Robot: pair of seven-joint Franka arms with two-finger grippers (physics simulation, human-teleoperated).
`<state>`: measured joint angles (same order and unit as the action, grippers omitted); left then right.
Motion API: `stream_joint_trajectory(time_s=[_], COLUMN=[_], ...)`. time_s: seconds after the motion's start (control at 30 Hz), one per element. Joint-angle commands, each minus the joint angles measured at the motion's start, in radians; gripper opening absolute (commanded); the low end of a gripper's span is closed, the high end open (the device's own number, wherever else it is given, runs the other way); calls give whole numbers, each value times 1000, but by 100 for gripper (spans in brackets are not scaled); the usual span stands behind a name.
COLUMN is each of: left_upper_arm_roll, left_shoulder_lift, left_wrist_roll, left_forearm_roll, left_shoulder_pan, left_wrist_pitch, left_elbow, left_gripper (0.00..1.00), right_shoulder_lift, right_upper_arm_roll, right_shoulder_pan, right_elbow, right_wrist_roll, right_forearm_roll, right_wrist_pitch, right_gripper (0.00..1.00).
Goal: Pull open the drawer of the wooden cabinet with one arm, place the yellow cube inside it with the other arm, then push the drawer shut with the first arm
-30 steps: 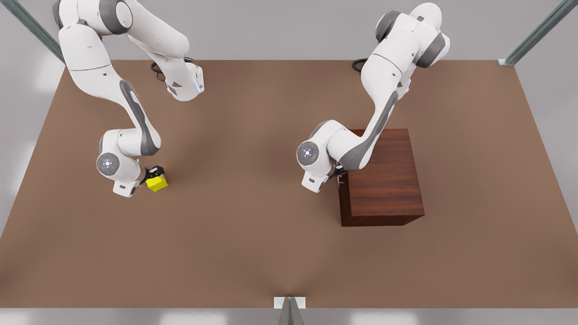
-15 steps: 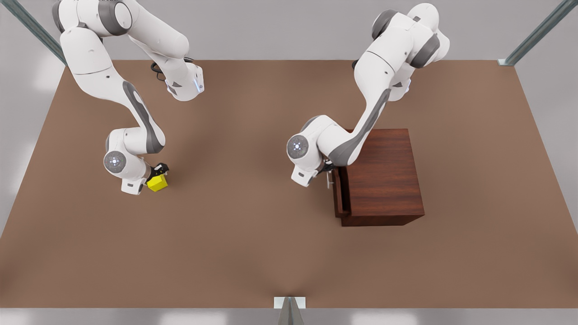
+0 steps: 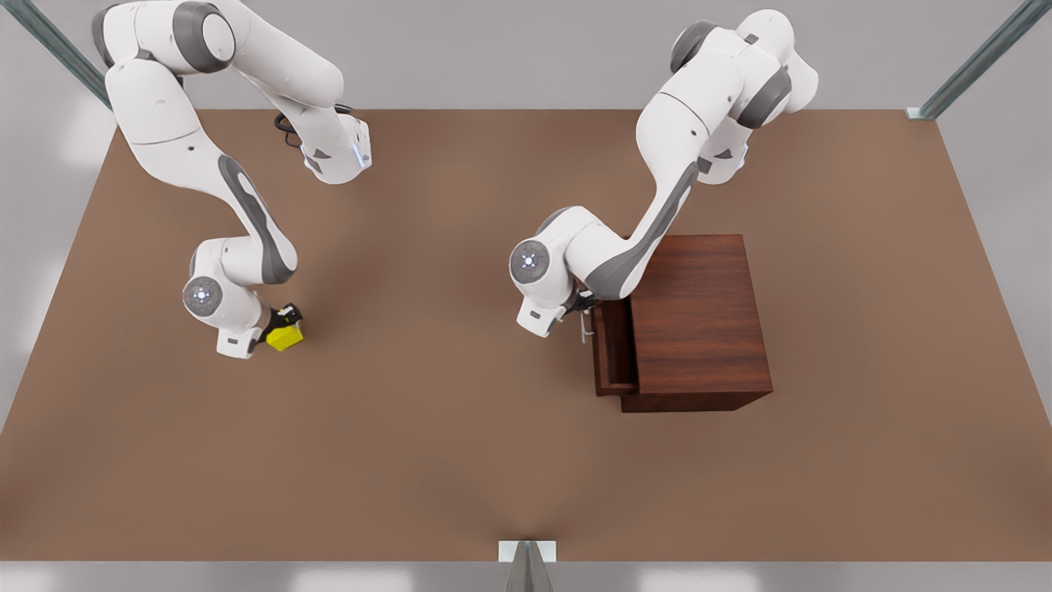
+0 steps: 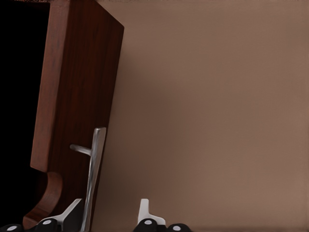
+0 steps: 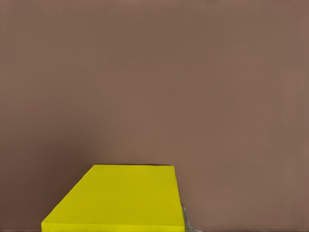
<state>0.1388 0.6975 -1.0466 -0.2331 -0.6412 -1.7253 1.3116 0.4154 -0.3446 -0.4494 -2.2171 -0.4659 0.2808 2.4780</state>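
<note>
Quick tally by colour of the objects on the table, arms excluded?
Yellow: 1, the yellow cube, at the right tool.
Dark reddish-brown wood: 1, the wooden cabinet, with the drawer partly pulled out.
Silver: 1, the drawer's bar handle, at the left tool.
Total: 3

Pretty plain shot here: the cube [image 5: 118, 198], bright yellow with plain faces, sits close up against the brown table [image 5: 154, 82]. There's a sliver of a pale finger [image 5: 187, 221] touching the cube's side.
</note>
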Motion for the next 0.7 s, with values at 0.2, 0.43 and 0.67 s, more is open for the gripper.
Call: stream_joint_trajectory(time_s=[0.2, 0.43, 0.67], left_upper_arm_roll=[-1, 1, 31], left_shoulder_lift=[42, 50, 39], left_wrist_roll=[-26, -61, -67], left_forearm_roll=[0, 0, 21], left_shoulder_pan=[-17, -49, -75], left_wrist_pitch=[4, 1, 141], left_elbow=[-74, -91, -181], left_gripper=[65, 65, 65], right_shoulder_lift=[-69, -73, -72], right_upper_arm_roll=[-67, -154, -206], right_shoulder_pan=[1, 1, 12], right_elbow=[151, 332, 361], right_wrist_roll=[-11, 26, 92], right_forearm_roll=[-38, -88, -88], right_wrist_pitch=[-197, -355, -356], right_gripper=[63, 63, 63])
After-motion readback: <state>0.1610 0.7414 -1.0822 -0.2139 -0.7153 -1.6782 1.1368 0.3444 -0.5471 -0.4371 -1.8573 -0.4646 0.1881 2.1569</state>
